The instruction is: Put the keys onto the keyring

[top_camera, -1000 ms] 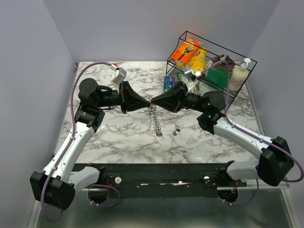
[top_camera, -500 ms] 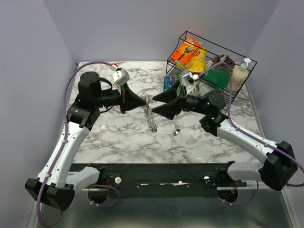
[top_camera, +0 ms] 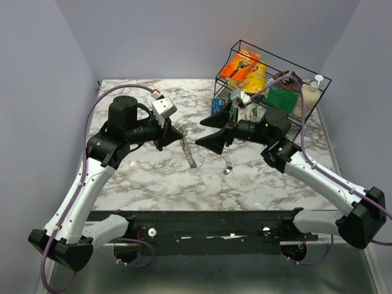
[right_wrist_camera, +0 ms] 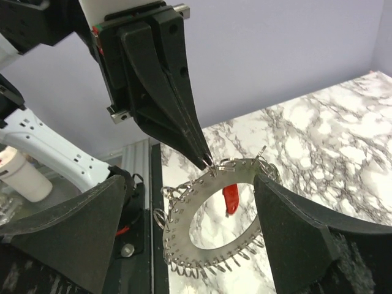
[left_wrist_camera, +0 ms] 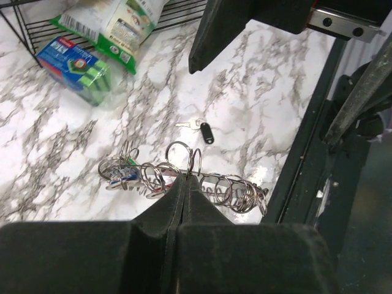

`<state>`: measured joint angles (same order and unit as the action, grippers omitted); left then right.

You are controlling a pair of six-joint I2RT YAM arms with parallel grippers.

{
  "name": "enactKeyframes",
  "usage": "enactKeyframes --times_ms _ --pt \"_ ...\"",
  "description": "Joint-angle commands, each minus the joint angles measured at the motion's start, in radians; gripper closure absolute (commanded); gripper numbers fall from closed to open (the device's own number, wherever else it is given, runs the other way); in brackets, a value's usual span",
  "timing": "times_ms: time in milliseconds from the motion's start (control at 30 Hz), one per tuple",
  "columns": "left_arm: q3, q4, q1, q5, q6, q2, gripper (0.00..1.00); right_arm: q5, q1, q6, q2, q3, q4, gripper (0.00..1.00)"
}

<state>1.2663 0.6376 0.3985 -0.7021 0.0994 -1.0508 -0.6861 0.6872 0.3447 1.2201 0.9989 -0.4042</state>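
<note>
We pinch the keyring [top_camera: 190, 154] in our left gripper's [top_camera: 182, 139] closed tips. Our right gripper [top_camera: 206, 133] stands wide just right of it, holding nothing.

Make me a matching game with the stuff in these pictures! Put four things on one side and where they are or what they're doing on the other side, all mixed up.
Things:
1. left gripper
2. right gripper
3. small key with the dark tag
4. orange box

Places or states:
A. inside the wire rack
B. shut on the keyring
C. lying alone on the marble table
D. open, holding nothing

Right pairs: 1-B, 2-D, 3-C, 4-A.
</note>
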Motion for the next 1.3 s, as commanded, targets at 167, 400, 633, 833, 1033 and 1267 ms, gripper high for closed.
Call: enactKeyframes --times_ms 167,400,633,833,1033,1267 --pt "0.025 0.036 0.04 0.248 0.052 0.011 1.0 0.069 0.005 -0.052 -0.022 -0.078 0.077 0.0" --pt "-0.004 0.005 0.04 0.248 0.048 0.025 1.0 0.14 0.003 -0.026 -0.03 -0.117 0.122 0.0" --pt "-0.03 -0.007 0.042 0.233 0.051 0.015 1.0 0.278 -0.026 0.01 -0.013 -0.117 0.292 0.0" --pt "-0.057 -0.019 0.042 0.23 0.051 0.018 1.0 0.406 -0.064 0.045 0.024 -0.141 0.442 0.02" --pt "-0.082 -0.032 0.042 0.222 0.046 0.017 1.0 0.531 -0.097 0.094 0.104 -0.154 0.59 0.03" --pt "-0.111 -0.035 0.042 0.193 0.053 0.021 1.0 0.455 -0.233 0.152 0.134 -0.258 0.562 0.12"
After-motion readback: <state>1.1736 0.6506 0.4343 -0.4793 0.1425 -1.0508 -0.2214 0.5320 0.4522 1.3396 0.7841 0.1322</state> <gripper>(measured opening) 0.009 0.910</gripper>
